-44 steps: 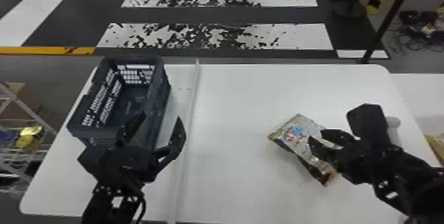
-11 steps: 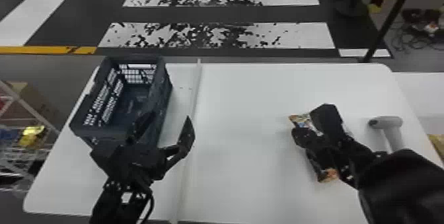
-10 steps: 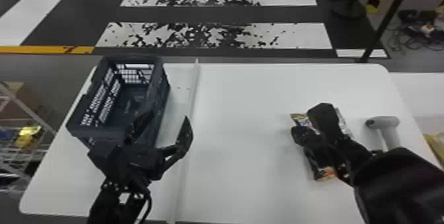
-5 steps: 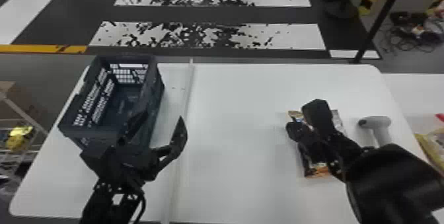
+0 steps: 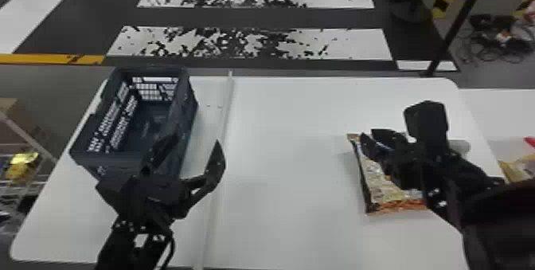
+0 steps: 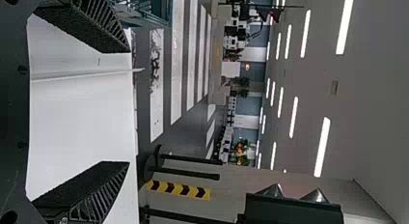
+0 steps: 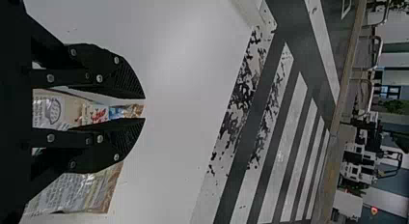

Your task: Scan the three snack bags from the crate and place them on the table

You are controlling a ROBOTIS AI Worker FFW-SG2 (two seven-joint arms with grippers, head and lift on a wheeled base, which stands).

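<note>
A dark blue plastic crate (image 5: 185, 106) with slotted walls and an open top stood on a white surface (image 5: 286, 130). A narrow white strip (image 5: 227, 106) ran from front to back along the surface, just to the right of the crate.

The left gripper (image 5: 196, 139) was at the crate's near right corner, its two black fingers spread wide with nothing between them. One finger overlapped the crate from the head camera's viewpoint; whether they touched could not be told. The left wrist view also showed the wide gap.

Well to the right of the crate, past the strip, one snack bag (image 5: 382, 189) lay flat on the surface. It was shiny and printed, with an orange band across its near end. The right gripper (image 5: 368, 134) was over the bag's far part, well to the crate's right. The right wrist view showed its fingers almost together, a narrow gap left between the tips (image 7: 144, 108), and the bag's red and blue print visible through that gap.

Farther right from the crate, a grey scanner (image 5: 461, 145) was mostly hidden behind the right arm. On a rack to the crate's left lay a shiny yellow packet (image 5: 20, 167). Beyond the crate, worn white stripes (image 5: 254, 42) crossed the dark floor.
</note>
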